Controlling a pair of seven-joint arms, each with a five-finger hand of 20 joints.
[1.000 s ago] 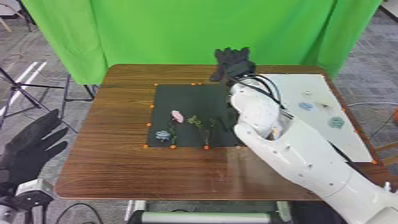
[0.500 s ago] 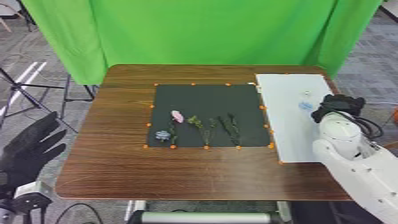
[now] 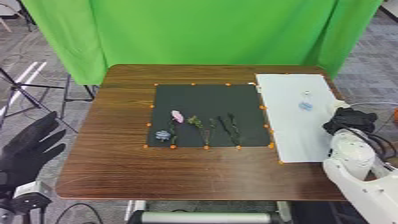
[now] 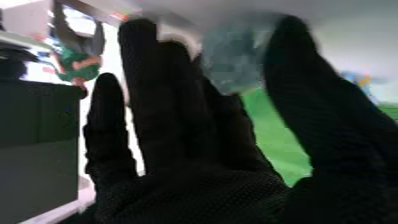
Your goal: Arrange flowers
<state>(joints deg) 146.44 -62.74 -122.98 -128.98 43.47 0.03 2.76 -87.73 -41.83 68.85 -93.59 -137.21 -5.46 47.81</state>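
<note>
Grainy wood tbl (image 3: pixel 115 175), thin-stemmed flowers (image 3: pixel 177 116) on blk mat (image 3: pixel 213 100); gloved L robot hand (image 3: pixel 25 157), R robot hand (image 3: pixel 354 120) both open.

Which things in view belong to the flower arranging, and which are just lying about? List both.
For the job:
- dark mat
- pink flower
- blue flower
- leafy sprig
- white sheet
- pale blue flower
- right hand

Just around:
- green curtain
- black stand
</note>
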